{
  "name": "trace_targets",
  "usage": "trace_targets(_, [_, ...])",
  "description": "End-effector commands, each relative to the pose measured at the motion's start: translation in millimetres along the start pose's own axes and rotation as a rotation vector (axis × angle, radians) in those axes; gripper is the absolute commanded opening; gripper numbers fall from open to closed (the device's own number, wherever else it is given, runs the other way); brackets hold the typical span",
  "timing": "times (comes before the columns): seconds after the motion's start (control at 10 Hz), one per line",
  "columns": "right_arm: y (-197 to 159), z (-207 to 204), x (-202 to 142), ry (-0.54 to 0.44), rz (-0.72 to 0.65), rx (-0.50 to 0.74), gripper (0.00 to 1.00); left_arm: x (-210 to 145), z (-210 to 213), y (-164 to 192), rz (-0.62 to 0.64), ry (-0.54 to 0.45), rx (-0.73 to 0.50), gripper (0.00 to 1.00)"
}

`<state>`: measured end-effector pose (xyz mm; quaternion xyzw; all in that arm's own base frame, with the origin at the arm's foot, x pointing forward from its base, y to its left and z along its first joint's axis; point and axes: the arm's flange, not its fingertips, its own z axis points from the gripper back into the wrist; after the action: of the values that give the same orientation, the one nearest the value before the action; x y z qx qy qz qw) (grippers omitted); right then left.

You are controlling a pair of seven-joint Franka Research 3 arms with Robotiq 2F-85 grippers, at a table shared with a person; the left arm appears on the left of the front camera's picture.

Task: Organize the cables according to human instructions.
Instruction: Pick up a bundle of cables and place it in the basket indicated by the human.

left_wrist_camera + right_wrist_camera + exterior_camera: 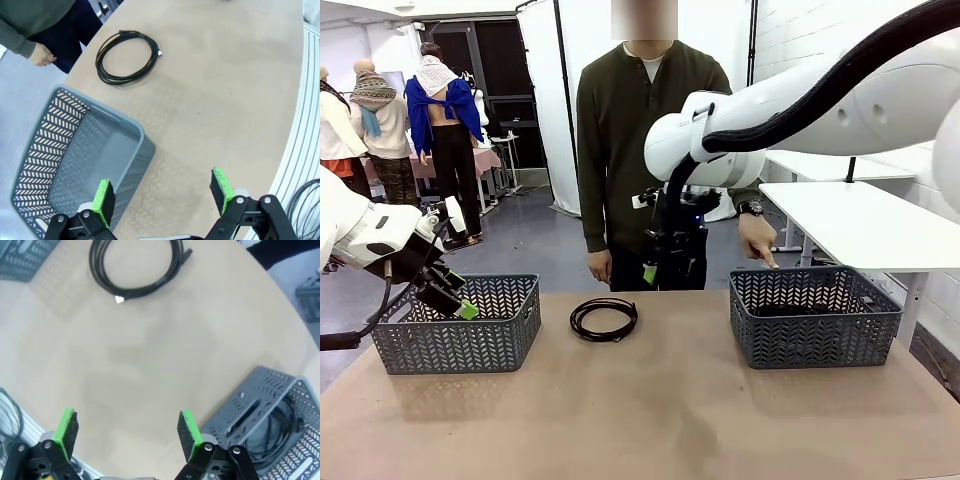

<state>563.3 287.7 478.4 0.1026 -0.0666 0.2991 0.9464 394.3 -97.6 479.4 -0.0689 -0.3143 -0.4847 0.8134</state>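
a: one cable (604, 319) lies coiled on the counter (650, 410), between the two baskets. the person's hand (758, 240) points at the right basket (814, 316).

b: so that's its home, i'd judge. right gripper (126, 429) hangs above the counter, fingers wide and empty. best to drop on the coil's rim and pinch several loops at once.

a: left gripper (164, 195)?

b: also wide, empty, over the left basket (75, 160), which looks bare. the right basket already holds a cable.
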Motion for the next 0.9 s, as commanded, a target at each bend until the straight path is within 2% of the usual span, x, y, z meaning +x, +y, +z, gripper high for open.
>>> trace_targets(0.0, [6.0,-11.3,14.9,-0.003,-0.049,-0.043,1.0,-4.2,-0.5,-1.2,0.008,-0.007,-0.008,1.0])
trace_targets(0.2, [3.2,-7.6,6.8,-0.003,-0.021,-0.005,1.0,-4.2,-0.5,-1.2,0.008,-0.007,-0.008,1.0])
trace_targets(0.8, [3.2,-7.6,6.8,-0.003,-0.021,-0.005,1.0,-4.2,-0.5,-1.2,0.008,-0.007,-0.008,1.0])
